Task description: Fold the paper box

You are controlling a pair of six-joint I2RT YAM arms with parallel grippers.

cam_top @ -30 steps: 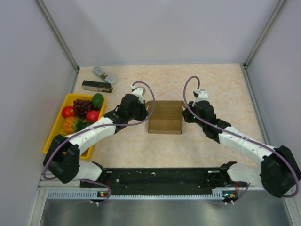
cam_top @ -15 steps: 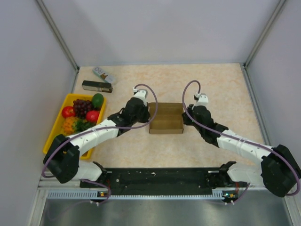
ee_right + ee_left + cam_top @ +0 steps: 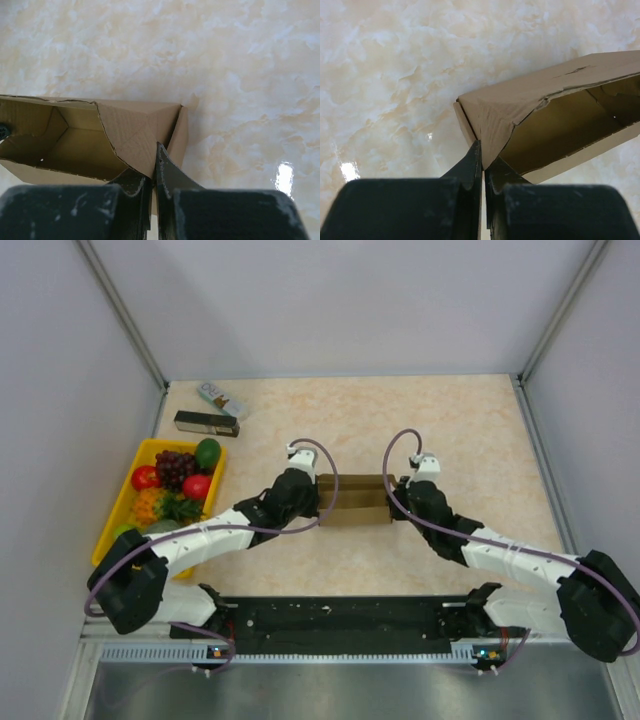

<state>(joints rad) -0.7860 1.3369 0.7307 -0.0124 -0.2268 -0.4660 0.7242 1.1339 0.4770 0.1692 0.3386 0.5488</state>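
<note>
The brown paper box (image 3: 352, 499) stands in the middle of the table between both arms, tipped so its open side faces the arms. My left gripper (image 3: 316, 500) is shut on the flap at its left end; the left wrist view has that creased end flap (image 3: 495, 112) pinched between the black fingers (image 3: 470, 167), with the hollow inside (image 3: 560, 125) to the right. My right gripper (image 3: 396, 498) is shut on the right end flap (image 3: 137, 132), whose edge runs down between the fingers (image 3: 167, 170). The box interior (image 3: 50, 135) opens to the left there.
A yellow tray (image 3: 128, 484) of toy fruit sits at the left edge. A slim black box (image 3: 206, 423) and a small white packet (image 3: 222, 398) lie at the back left. Grey walls close in the sides and back of the marble-patterned table (image 3: 470, 430).
Both grippers have drawn toward the near edge and lowered, tipping the box forward: its top face, broad a second ago, now shows as a narrow strip.
</note>
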